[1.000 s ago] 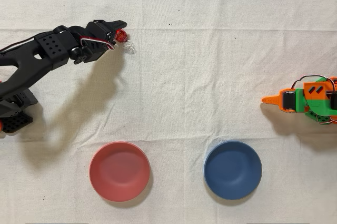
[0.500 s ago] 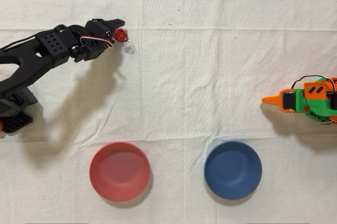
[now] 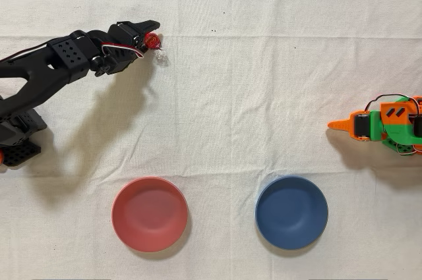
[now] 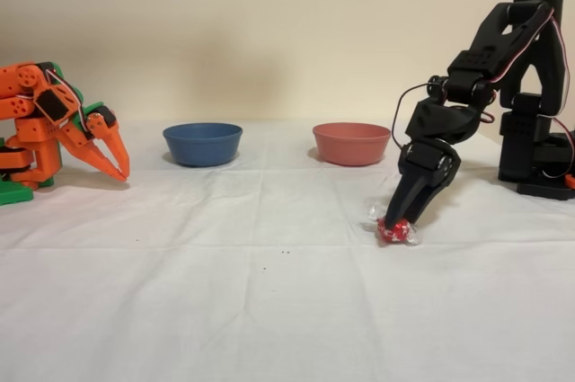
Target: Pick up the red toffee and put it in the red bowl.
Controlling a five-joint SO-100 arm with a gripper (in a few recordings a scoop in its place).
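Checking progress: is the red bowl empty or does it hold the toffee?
Empty. The red bowl shows only its bare inside; the red toffee sits on the cloth at the claw tips.

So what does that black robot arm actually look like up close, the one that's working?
The black arm is matte black plastic, built from blocky segments. One flat link has a grid of small holes. Thin red and white cables loop along its joints. Its gripper ends in two slim, pointed black fingers, like a beak.
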